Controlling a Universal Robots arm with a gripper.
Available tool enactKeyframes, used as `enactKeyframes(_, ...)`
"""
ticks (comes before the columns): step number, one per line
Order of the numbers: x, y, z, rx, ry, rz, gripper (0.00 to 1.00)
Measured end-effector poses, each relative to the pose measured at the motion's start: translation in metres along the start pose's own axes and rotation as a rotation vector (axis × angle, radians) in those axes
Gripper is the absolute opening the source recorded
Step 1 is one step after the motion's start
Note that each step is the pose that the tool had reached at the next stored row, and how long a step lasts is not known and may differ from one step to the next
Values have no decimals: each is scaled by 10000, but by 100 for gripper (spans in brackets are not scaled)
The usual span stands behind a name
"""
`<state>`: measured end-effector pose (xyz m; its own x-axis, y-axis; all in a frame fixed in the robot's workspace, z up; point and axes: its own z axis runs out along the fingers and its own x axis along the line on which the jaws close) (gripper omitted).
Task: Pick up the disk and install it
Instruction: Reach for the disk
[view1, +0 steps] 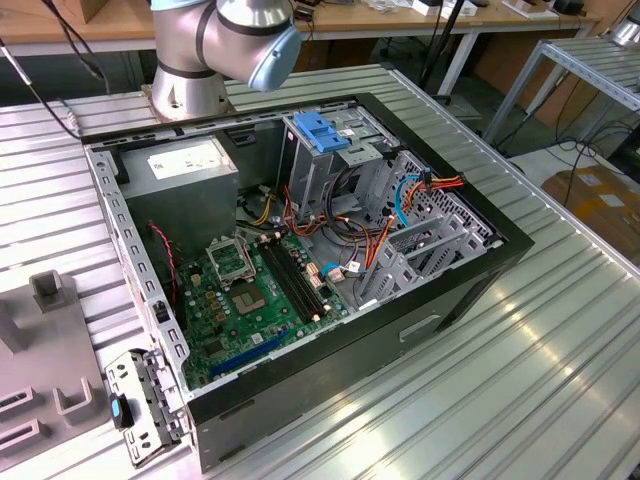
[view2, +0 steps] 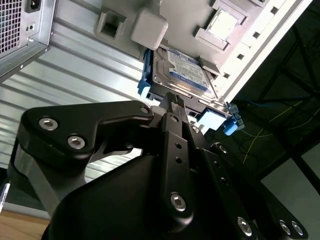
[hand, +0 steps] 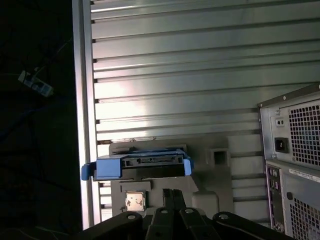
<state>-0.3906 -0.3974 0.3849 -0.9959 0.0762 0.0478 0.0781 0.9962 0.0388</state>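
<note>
Disk (hand: 137, 166) is resting on a grey holder (hand: 210, 146); the gripper (hand: 173, 192), fingers closed together, is hovering just beside it.

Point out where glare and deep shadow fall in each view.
Exterior view: glare streaks the ribbed table; the computer case interior is evenly lit. First wrist view: a bright patch washes the table's ribs, darkness lies beyond its edge, and the disk sits shaded. Second wrist view: the black gripper looms dark, the disk's label well lit.
</note>
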Motion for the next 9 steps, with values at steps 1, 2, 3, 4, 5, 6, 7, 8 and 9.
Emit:
enactKeyframes(1, 42, 2, 2, 0, 0, -1, 11)
enactKeyframes(2, 89, 5, 6, -1, -1, -1, 11)
enactKeyframes(3, 131, 10, 8, -1, 0, 1, 11)
enactKeyframes(4, 184, 22, 10, 2, 2, 1, 11)
enactKeyframes(5, 229, 32, 14, 1, 0, 0, 11)
enactKeyframes(6, 271, 39, 19, 0, -1, -1, 11)
enactKeyframes(7, 314, 50, 22, 0, -1, -1, 11)
enactKeyframes(8, 366, 64, 26, 0, -1, 1, 11)
enactKeyframes(9, 407, 75, 29, 0, 0, 1, 11)
